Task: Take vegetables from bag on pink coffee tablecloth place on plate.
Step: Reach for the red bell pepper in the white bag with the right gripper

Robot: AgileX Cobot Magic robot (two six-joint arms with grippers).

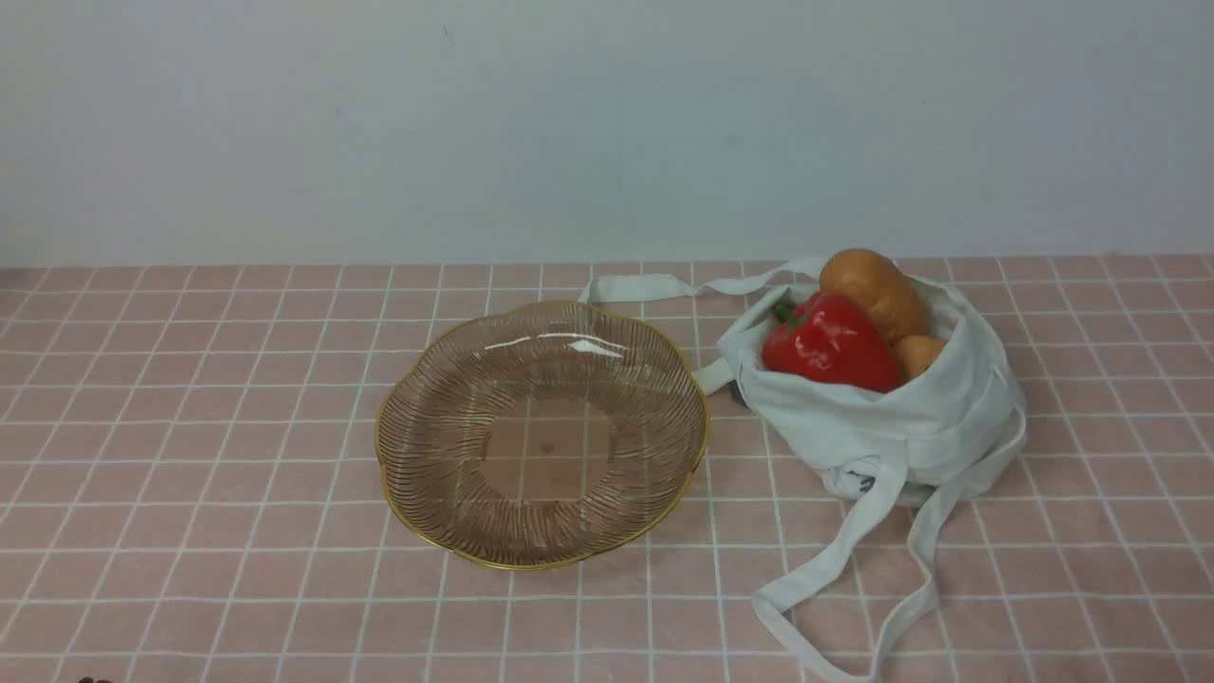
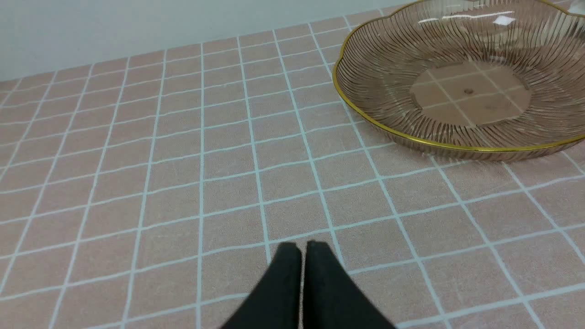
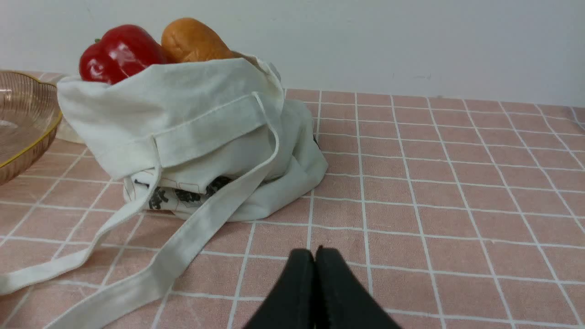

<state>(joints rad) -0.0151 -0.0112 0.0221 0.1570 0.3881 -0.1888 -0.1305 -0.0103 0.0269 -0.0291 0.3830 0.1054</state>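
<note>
Left tool [image 2: 301, 249] pressed together over pink grid tablecloth [image 2: 183, 160], near gold-rimmed plate [image 2: 379, 91]. Right tool [image 3: 314, 253] pressed together, near cloth tote [image 3: 192, 119] holding red bell pepper [image 1: 830, 343] and two potatoes [image 1: 873, 289].

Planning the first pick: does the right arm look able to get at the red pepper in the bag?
Probably yes: the red pepper sits exposed at the open mouth of the bag, nothing covering it, though the right tool is shut now.

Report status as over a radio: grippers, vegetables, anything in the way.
Left gripper shut, empty. Right gripper shut, empty. Pepper and potatoes in bag; plate bare. Straps trail loose on cloth.
</note>
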